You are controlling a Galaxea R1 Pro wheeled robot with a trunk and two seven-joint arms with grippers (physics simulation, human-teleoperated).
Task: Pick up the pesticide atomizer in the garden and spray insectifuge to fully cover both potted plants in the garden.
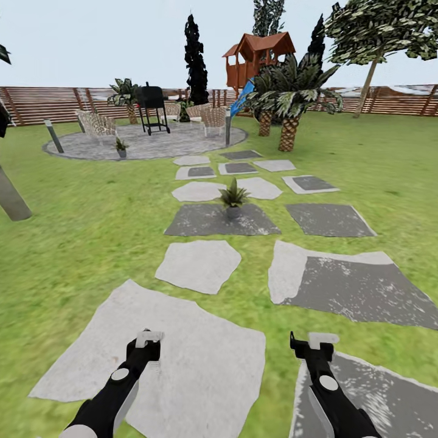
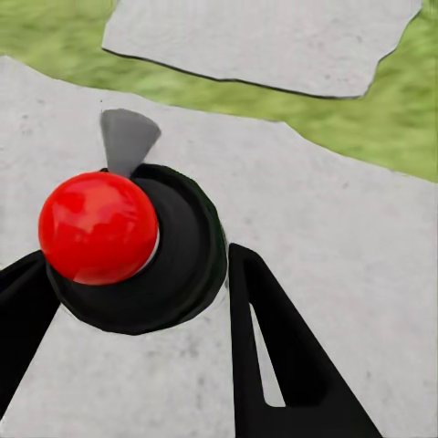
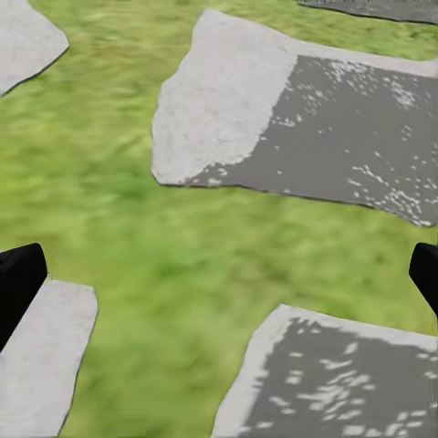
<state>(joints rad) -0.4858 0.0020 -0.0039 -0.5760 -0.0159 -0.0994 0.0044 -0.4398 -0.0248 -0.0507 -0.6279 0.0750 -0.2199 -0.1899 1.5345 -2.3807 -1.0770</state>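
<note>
The pesticide atomizer (image 2: 137, 251), a dark cylindrical bottle with glossy red ball top, is held above a pale stepping stone (image 2: 347, 246) between the closed left gripper (image 2: 137, 301) fingers; likely light, rigid, slick, so keep gripping the body. The right gripper (image 3: 219, 274) is spread, empty. A potted plant (image 1: 233, 199) sits at twelve o'clock.

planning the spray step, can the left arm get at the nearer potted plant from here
Probably not yet. The left gripper hangs low over the near stepping stone, around the spray bottle, while the plant stands several stones ahead. Nothing blocks the path; the robot likely must roll closer.

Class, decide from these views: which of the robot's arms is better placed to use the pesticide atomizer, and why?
Left. The pesticide atomizer is already held between the left gripper's closed fingers. The right gripper hangs open over grass and stepping stones.
</note>
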